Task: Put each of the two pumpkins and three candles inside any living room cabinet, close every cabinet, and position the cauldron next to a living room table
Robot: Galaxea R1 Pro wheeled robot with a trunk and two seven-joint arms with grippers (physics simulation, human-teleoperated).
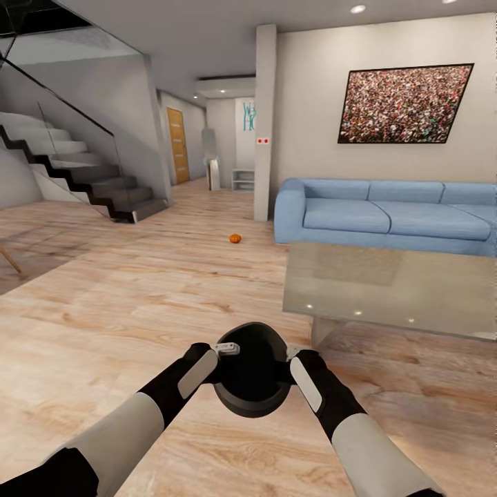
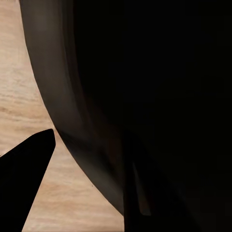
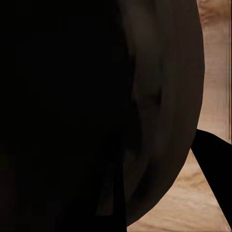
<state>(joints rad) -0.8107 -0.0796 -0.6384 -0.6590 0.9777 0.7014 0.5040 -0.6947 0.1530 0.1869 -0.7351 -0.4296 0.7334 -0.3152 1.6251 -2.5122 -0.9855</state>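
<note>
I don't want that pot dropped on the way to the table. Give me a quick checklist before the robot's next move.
1. Left gripper on the cauldron rim: ok, it meets the rim on the left side.
2. Right gripper on the opposite rim: ok, though finger closure is hidden.
3. Cauldron level: not ok, its mouth tips back toward the robot.
4. Table in reach: cannot tell; it stands ahead to the right.
5. Floor between cauldron and table: ok, bare wood.
6. Pumpkin out of the path: ok, far ahead near the sofa.
</note>
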